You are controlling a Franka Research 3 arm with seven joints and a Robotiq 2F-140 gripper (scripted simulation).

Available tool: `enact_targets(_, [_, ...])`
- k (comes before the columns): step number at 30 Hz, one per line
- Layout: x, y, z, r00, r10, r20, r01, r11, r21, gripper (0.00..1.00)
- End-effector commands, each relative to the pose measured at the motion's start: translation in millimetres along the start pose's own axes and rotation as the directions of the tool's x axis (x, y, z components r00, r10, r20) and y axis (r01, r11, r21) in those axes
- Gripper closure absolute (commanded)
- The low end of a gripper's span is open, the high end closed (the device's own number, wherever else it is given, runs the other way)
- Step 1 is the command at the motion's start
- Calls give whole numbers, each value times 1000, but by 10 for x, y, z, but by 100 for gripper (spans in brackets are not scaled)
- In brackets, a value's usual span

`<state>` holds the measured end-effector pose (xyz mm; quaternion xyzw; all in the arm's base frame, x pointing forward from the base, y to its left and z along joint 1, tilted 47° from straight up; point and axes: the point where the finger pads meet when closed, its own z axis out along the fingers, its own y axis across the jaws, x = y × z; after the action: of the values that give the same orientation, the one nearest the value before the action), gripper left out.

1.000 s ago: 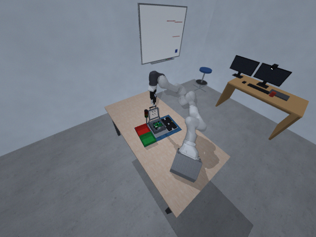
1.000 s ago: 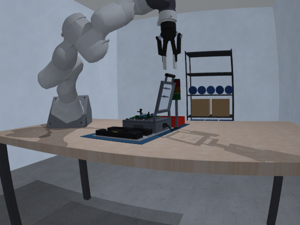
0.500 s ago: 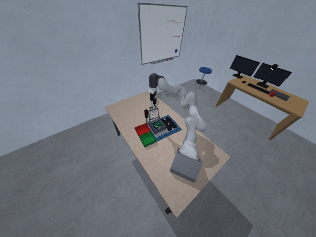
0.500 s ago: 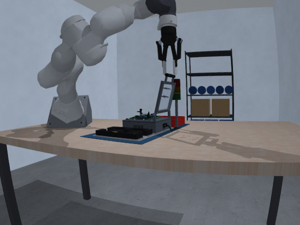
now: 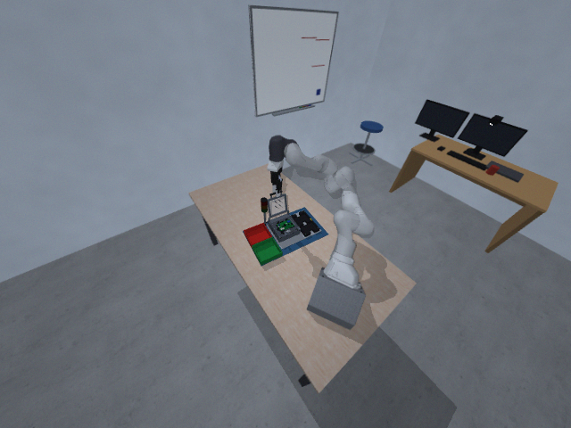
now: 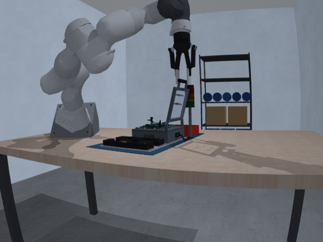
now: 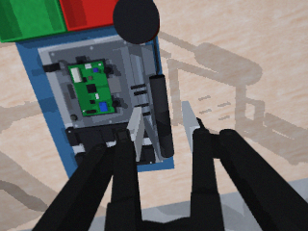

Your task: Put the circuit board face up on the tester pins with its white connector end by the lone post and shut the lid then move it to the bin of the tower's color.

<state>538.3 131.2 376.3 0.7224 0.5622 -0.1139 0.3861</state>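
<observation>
- Board: seated face up in the tester; judged light, stiff and fragile.
- Lid: raised on its hinge; its handle is judged the pressing point.
- Gripper: jaws partly spread, nothing held, positioned just above the handle.

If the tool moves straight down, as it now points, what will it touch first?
Most likely the black handle on the raised lid's top edge: it lies between the half-open tool's fingertips, though depth is unclear.
</observation>
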Motion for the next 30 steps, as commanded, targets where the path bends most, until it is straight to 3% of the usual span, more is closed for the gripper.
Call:
enact_targets(1, [17,7,-7,1000,5,-6,-5,1000,-5,70])
enact_targets(13, [17,7,-7,1000,5,-6,-5,1000,-5,70])
enact_targets(14, [17,7,-7,1000,5,-6,-5,1000,-5,100])
enact_targets(30, [17,7,-7,1000,5,-6,-5,1000,-5,100])
